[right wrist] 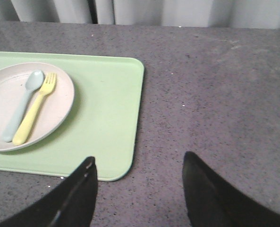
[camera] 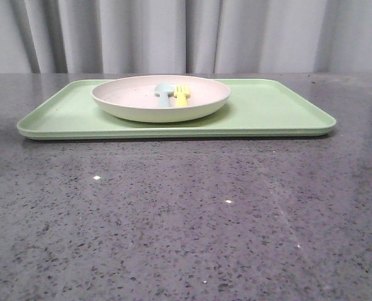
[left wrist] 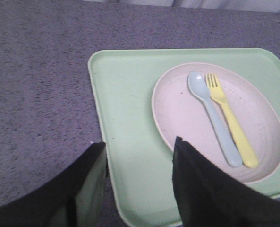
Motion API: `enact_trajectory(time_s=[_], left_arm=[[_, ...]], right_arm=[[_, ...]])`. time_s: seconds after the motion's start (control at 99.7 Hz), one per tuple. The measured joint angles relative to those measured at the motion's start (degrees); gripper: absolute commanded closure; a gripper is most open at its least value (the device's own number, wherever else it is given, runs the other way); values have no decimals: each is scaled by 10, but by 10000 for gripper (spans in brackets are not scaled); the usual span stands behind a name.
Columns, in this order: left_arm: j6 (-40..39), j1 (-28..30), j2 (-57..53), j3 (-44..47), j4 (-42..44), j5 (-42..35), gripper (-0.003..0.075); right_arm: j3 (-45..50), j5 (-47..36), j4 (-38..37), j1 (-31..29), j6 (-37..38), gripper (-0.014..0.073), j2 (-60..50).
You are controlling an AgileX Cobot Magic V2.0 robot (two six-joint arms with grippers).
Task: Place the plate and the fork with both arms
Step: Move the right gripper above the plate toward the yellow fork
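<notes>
Fork (camera: 182, 95) beside spoon (camera: 164, 95) in plate (camera: 160, 98) (on tray (camera: 267, 110)), L hand (left wrist: 139, 165) & R hand (right wrist: 139, 182) both spread apart

Bare table (camera: 186, 219) in front, wide open | tray (camera: 280, 113) right half free | plate (camera: 160, 97) blocks tray's left-centre

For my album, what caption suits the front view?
Yellow fork and blue spoon lie in the plate on a green tray.
</notes>
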Motion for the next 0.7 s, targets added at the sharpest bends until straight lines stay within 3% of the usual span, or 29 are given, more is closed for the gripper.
enact_trajectory(time_s=[0.391, 0.702], left_arm=[[0, 89, -216, 113, 43, 56, 396], [0, 105, -284, 144, 49, 71, 396]], right_arm=[[-149, 46, 10, 91, 0, 179, 192], [-310, 91, 11, 149, 0, 179, 368]])
